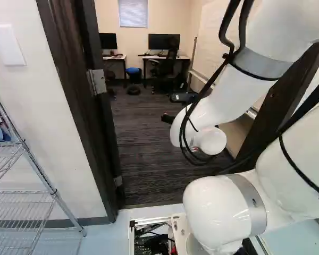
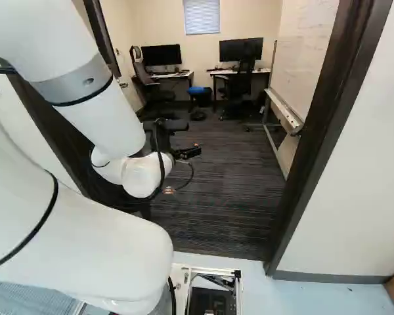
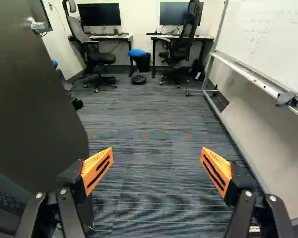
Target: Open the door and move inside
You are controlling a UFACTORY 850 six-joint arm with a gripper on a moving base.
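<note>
The door stands swung open into the room, beside the end effector, whose fingers are wide apart and empty, so opening looks done, while the base sits just short of the doorway, its drive inside remaining.

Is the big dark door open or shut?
Open: the door stands swung aside, and carpet shows beyond the door frame.

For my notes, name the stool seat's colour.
The stool seat is blue, clearest in the wrist view.
</note>
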